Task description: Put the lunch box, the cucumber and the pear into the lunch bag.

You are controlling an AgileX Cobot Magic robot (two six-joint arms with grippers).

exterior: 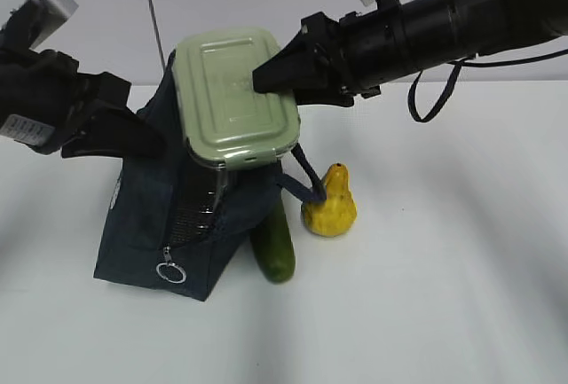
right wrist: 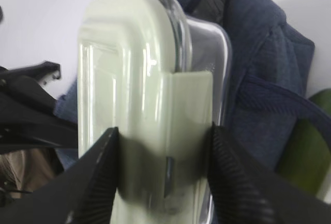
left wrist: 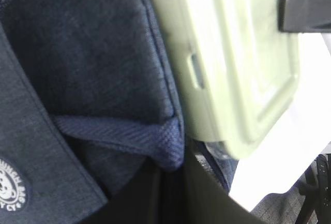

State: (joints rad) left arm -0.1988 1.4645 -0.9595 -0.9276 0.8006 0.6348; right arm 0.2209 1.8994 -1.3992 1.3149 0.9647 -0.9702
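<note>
The lunch box (exterior: 232,91), clear with a sage-green lid, stands on edge, tilted, at the mouth of the navy lunch bag (exterior: 155,224). My right gripper (exterior: 273,82) is shut on the box's right end; in the right wrist view its jaws (right wrist: 163,149) clamp the lid and base of the box (right wrist: 134,69). My left gripper (exterior: 146,140) is shut on the bag's left rim, pinching navy fabric (left wrist: 165,144) in the left wrist view. The cucumber (exterior: 275,246) and the pear (exterior: 330,202) lie on the table right of the bag.
The bag's zipper ring pull (exterior: 171,271) hangs at its front corner, and dark mesh lining (exterior: 200,211) shows below the box. The strap handle (exterior: 302,176) loops toward the pear. The white table (exterior: 444,295) spreads around.
</note>
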